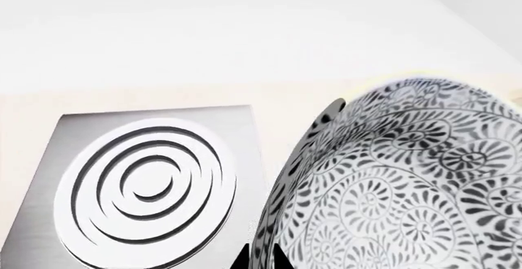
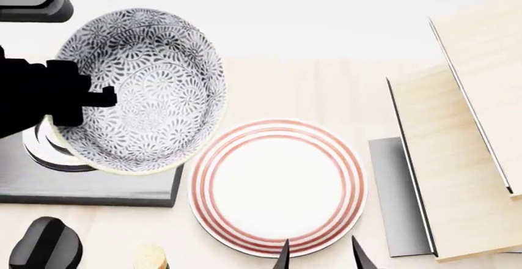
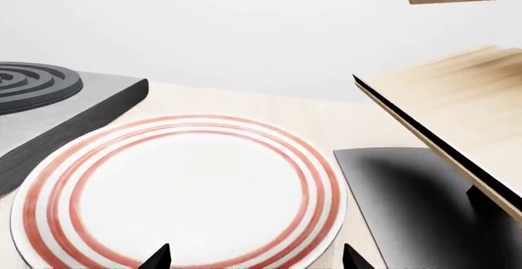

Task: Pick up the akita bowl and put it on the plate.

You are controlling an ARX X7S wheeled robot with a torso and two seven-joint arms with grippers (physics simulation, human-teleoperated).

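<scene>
Above the burner: akita bowl (image 2: 139, 88) hung tilted, left gripper (image 2: 85, 101) apparently clamping its rim.
Plate (image 2: 277, 186): lay right of that gripper.
Right gripper (image 2: 319, 254): spread apart, empty-handed, at plate's near edge.

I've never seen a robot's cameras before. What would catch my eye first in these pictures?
Most striking is the akita bowl, densely patterned in grey and white, tilted and held up at the head view's left by the black left pincer, above a square grey burner. Next is the plate with thin red rings, lying flat and bare on the pale wooden counter, with the open right pincer at its near edge.
</scene>
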